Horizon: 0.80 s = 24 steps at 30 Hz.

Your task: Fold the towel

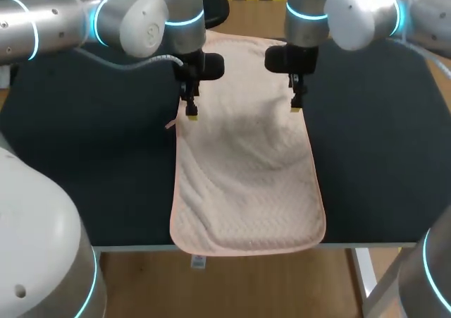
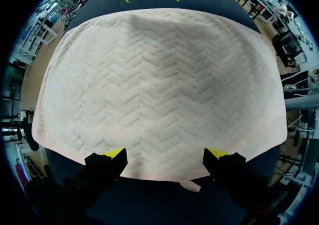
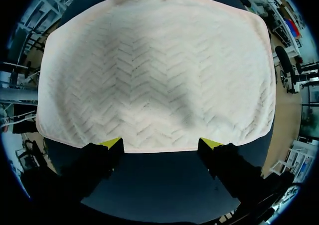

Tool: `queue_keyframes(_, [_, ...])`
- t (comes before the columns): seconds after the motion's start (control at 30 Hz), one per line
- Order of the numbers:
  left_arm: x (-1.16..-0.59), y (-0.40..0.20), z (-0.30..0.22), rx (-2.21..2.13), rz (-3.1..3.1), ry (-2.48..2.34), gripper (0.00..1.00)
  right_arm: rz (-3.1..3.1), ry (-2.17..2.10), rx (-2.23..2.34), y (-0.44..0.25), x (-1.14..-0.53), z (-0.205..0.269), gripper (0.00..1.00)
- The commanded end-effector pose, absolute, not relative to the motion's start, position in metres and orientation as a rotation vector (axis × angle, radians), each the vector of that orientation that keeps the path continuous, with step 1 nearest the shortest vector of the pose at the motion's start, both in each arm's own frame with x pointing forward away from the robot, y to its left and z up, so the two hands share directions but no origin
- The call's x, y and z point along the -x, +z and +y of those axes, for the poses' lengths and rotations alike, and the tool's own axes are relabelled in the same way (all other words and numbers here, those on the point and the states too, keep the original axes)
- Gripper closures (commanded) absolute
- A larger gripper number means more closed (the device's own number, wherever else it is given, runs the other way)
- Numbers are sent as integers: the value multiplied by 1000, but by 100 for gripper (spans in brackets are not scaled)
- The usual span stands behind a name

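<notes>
left tool (image 2: 167, 155) astride part-hidden towel (image 2: 159, 85) edge

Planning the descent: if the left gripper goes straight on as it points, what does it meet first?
Likely the towel edge, right under the left gripper, jaws open; the gap is unclear.

The left arm (image 1: 63, 22) comes in from the left and the right arm (image 1: 394, 11) from the right, both wrists pointing straight down. The left gripper (image 1: 191, 113) and the right gripper (image 1: 297, 106) hang level and well apart, each with its yellow-tipped fingers (image 2: 115, 153) spread wide.
</notes>
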<state>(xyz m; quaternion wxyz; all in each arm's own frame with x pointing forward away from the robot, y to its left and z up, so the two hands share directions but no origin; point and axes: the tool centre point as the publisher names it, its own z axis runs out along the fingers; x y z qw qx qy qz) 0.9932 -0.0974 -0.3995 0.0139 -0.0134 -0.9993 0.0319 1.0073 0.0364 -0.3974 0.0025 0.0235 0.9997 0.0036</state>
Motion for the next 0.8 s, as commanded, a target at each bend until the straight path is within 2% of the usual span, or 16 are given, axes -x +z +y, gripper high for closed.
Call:
queue_keyframes(0.03, [-992,-406,-97,44,-3120,106,0,3154,31,-67,-414,-1007,38,0])
queue_keyframes(0.8, [-992,-444,-98,43,-3113,140,0,3204,-10,-1,-446,-1004,36,0])
